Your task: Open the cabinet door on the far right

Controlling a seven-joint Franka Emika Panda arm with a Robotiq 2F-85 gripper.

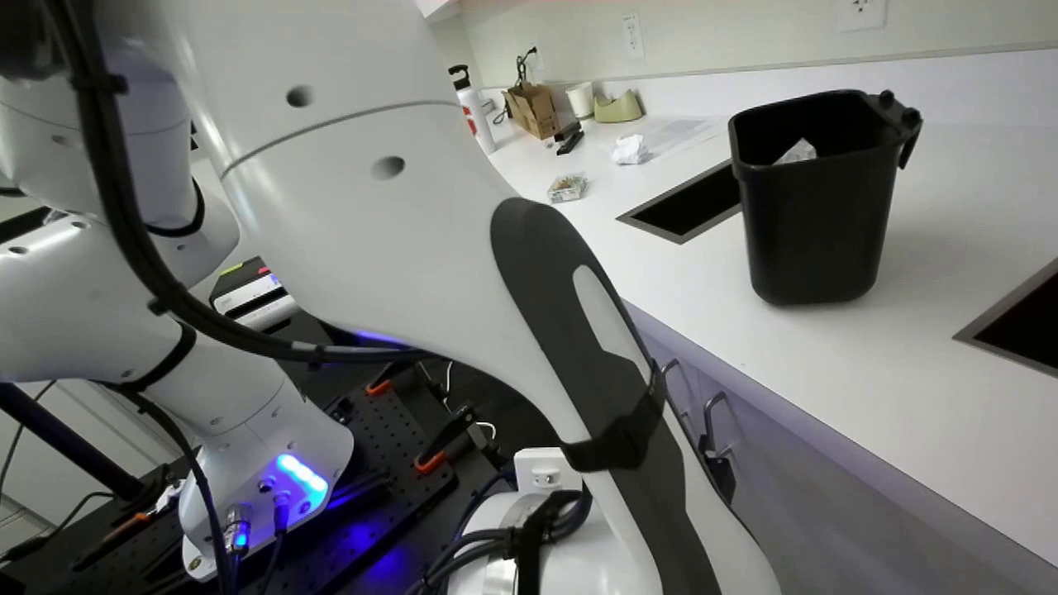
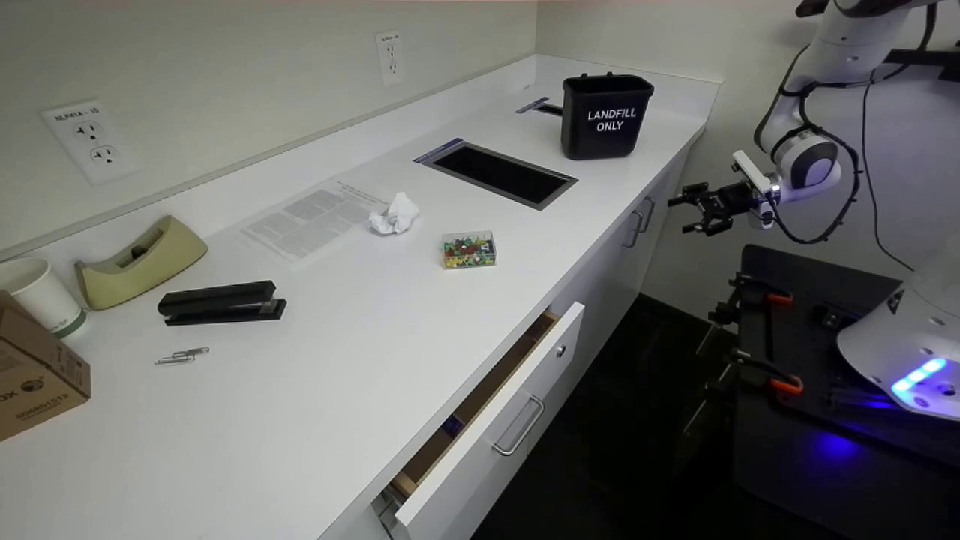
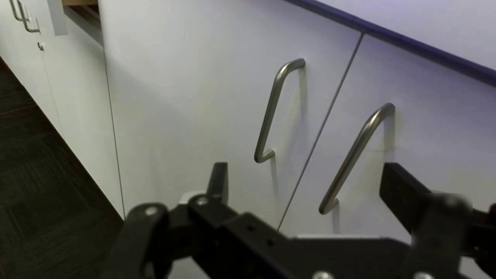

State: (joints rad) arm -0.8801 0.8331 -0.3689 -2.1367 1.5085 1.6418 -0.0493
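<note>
The far-right cabinet door [image 3: 445,143] is flat, white and closed. Its silver bar handle [image 3: 356,155] stands right of the seam in the wrist view. In an exterior view the door [image 2: 654,244] is at the far end of the counter front. It also shows in an exterior view [image 1: 802,487]. My gripper [image 3: 305,168] is open and empty. In the wrist view the handle's lower part lies between the fingertips. In an exterior view the gripper [image 2: 684,215] hangs in front of the doors, apart from them. In the remaining exterior view the arm hides part of it.
The matching neighbour door [image 3: 186,100] with its own bar handle [image 3: 271,110] is left of the seam. A drawer [image 2: 491,427] stands pulled out farther along. The white counter [image 2: 337,405] juts above the doors and holds a black bin [image 2: 604,124]. A black robot table [image 2: 787,465] stands opposite.
</note>
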